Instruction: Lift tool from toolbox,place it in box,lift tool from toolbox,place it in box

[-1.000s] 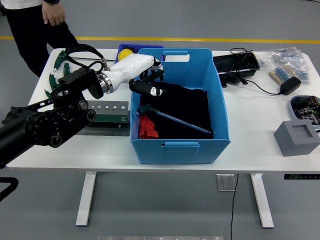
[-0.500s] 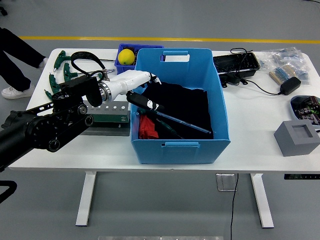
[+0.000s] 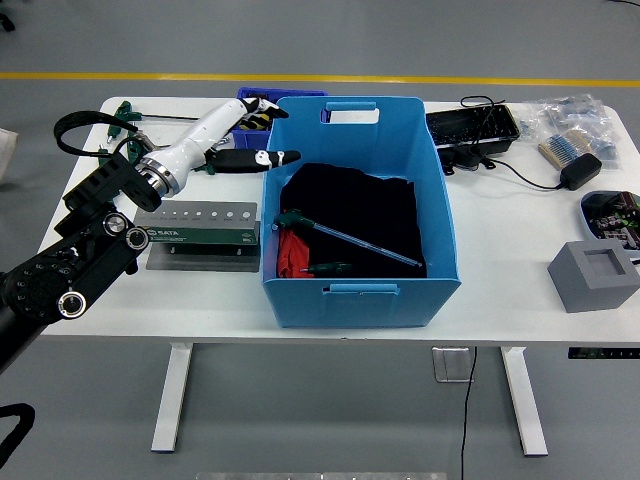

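Green-handled T-shaped tools [image 3: 118,120] lie near worktop's far-left corner; two more [image 3: 330,235] already inside blue plastic box [image 3: 360,290]. Left hand [image 3: 255,160], fingers loosely extended, empty, hovers beside box's left wall. Next: reach far-left, grip handle squarely, clear rim.

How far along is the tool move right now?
Done: two T-handle tools lie in the blue box. In hand: nothing; the left hand is open outside the box, above the table left of it. Left: green-handled tools wait behind the green toolbox.
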Robot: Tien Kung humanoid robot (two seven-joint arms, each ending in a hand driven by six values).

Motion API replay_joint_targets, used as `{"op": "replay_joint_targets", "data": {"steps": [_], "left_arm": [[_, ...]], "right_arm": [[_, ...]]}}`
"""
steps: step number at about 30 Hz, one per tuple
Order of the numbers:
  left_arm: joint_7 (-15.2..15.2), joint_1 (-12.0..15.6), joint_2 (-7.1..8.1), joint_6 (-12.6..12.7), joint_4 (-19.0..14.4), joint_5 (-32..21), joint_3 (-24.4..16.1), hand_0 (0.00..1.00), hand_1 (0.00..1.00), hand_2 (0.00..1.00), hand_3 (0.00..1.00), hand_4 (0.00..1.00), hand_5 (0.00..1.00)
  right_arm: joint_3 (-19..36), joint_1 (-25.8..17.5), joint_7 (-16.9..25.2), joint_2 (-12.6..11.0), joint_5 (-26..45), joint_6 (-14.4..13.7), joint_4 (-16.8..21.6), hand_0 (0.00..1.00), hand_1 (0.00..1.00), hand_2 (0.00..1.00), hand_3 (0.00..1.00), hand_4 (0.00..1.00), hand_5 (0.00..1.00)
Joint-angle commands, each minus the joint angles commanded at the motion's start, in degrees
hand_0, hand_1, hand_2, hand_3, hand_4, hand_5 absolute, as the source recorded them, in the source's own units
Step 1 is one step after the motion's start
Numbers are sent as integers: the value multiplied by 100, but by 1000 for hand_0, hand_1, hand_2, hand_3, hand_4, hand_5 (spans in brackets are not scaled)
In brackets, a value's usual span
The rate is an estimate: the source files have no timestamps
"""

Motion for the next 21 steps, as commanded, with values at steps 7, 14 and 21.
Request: {"op": "replay_joint_targets", "data": {"steps": [7, 14, 21], "left_arm": [[78, 986, -223, 100, -440, -1599, -1537, 708, 754, 827, 768, 965, 659], [3, 1820, -536, 166, -656, -2825, -2750, 776, 831, 905, 769, 959, 726], [-163, 2089, -746, 7, -805, -2931, -3305, 798, 843, 915, 774, 960, 756]], "right_arm": [[-42, -17, 3, 14, 42, -27, 22, 653, 626, 700, 558, 767, 669], [-120, -50, 29, 42, 179, -89, 45, 653, 627, 700, 559, 767, 669], [-182, -46, 50, 63, 254, -143, 67, 651, 624, 700, 560, 767, 670]]}}
